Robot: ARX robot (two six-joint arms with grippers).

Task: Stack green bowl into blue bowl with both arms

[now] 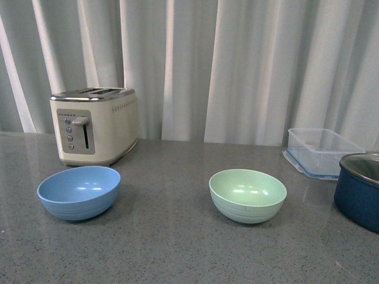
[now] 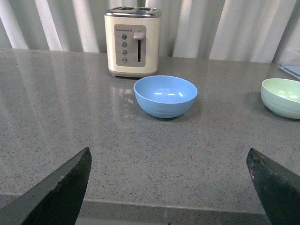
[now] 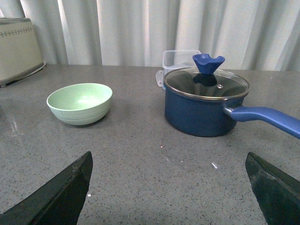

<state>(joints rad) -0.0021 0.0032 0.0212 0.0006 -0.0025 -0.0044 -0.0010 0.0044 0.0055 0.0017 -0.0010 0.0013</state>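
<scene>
The blue bowl sits upright and empty on the grey counter at the left, in front of the toaster. The green bowl sits upright and empty right of centre, well apart from it. Neither arm shows in the front view. In the left wrist view my left gripper is open and empty above the counter's near edge, with the blue bowl ahead and the green bowl off to one side. In the right wrist view my right gripper is open and empty, back from the green bowl.
A cream toaster stands behind the blue bowl. A clear rectangular container sits at the back right. A dark navy pot with a glass lid stands at the right edge; its long handle shows in the right wrist view. Curtains hang behind.
</scene>
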